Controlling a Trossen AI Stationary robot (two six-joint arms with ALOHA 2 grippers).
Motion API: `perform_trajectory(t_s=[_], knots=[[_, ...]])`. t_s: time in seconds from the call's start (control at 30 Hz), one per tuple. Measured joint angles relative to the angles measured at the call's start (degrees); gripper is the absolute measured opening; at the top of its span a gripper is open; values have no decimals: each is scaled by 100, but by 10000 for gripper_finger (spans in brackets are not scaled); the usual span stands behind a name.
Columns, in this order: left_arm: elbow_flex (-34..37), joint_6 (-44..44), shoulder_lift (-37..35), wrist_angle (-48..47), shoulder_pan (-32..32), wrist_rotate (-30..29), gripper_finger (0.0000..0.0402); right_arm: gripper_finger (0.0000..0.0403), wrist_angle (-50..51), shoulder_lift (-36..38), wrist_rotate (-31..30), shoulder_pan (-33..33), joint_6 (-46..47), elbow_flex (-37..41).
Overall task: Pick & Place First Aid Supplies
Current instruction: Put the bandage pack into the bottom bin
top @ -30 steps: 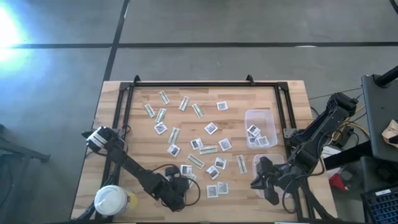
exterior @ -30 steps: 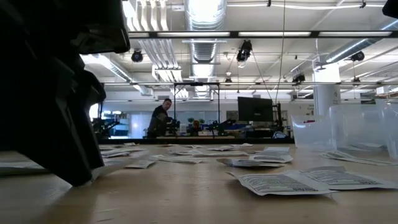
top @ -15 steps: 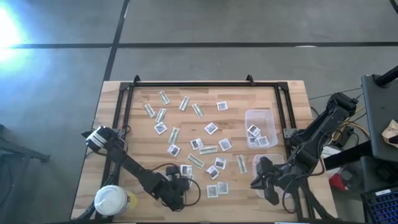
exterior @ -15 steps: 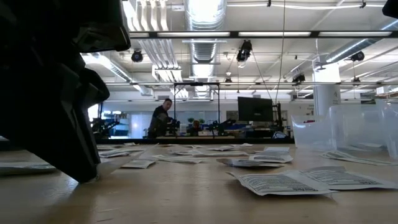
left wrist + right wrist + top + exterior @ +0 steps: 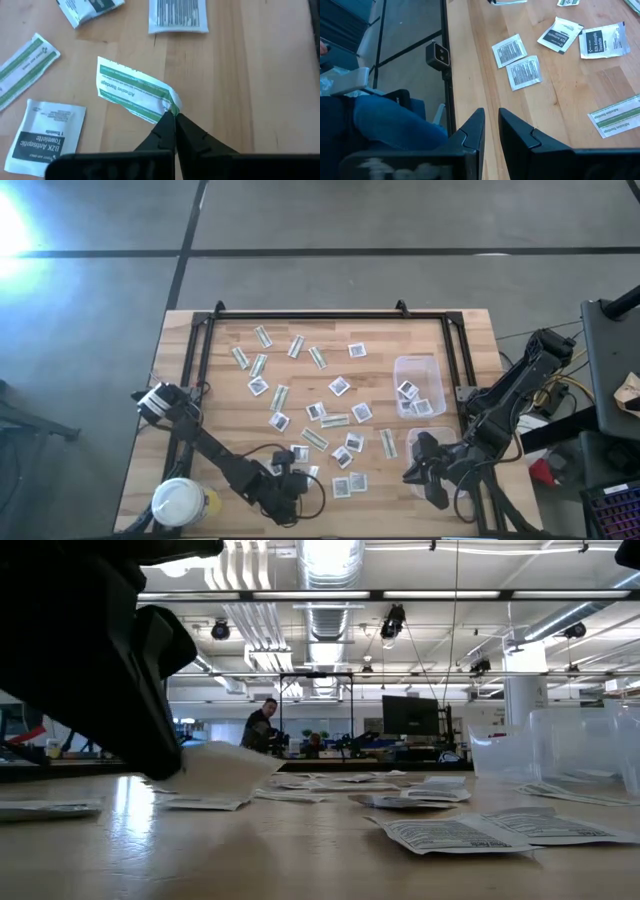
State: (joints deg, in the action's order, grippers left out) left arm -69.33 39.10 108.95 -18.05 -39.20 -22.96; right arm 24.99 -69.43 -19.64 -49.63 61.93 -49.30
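Many first aid supplies lie flat and loose on the wooden table: square white packets and green-and-white strips. My left gripper is near the table's front edge, shut on one green-and-white bandage strip, which also shows in the low view. My right gripper waits at the front right. Its fingers stand a little apart with nothing between them. My left gripper pinches the bandage strip by a corner of its near end between its two fingertips. The fingers slant down from the table's near left side. The held end is raised off the wood and the strip tilts. I cannot tell whether its far end touches the table.
A clear tub holding a few packets stands at the right, and a second clear tub stands nearer, beside my right gripper. A white-lidded jar sits at the front left corner. A black frame runs along the far and side edges.
My left gripper has risen from the table near the front edge and rolled a little. It has taken hold of the bandage strip, and the strip's held end has come up off the wood.
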Motion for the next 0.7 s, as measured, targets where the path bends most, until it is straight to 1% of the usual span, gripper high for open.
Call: perform_trajectory(t_s=[0.7], knots=[[-59,-131,-13,-7,-13,-18,0,52,-2,0,0,0,0,0]])
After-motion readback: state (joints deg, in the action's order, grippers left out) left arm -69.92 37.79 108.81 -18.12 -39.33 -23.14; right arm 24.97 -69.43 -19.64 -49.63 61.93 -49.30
